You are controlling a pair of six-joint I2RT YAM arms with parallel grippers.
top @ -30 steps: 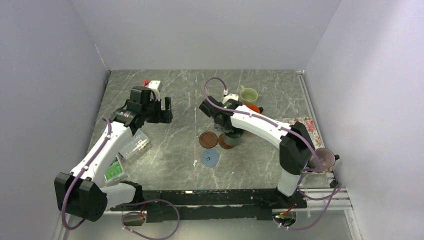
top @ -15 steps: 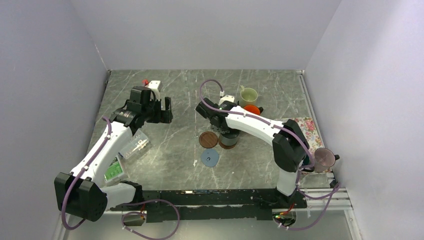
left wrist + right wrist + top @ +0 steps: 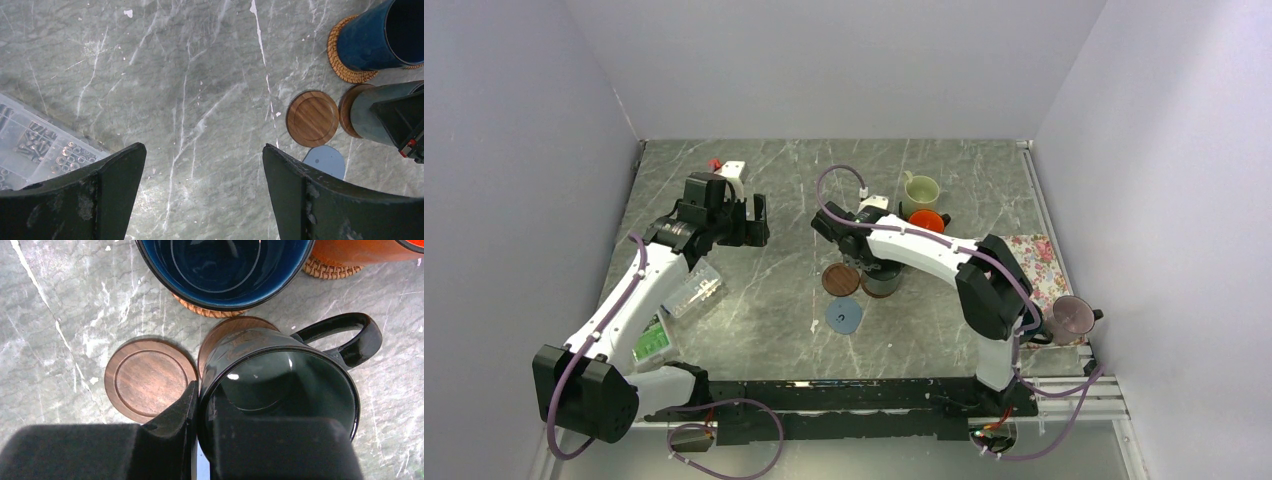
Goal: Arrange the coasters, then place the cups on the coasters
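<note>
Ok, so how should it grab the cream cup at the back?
Probably best from straight above, pinching the rim. The cream cup stands upright, mouth open to the top, so one finger goes inside, one outside. Take the rim's right side: the handle pokes out far-left and the orange cup sits close in front. The right pincer holds the dark green mug that way.

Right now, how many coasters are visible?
5: bare brown coaster, blue-grey coaster near it, brown coaster under the green cup, woven coaster under the blue cup, second woven coaster under the orange cup. More may be hidden.
</note>
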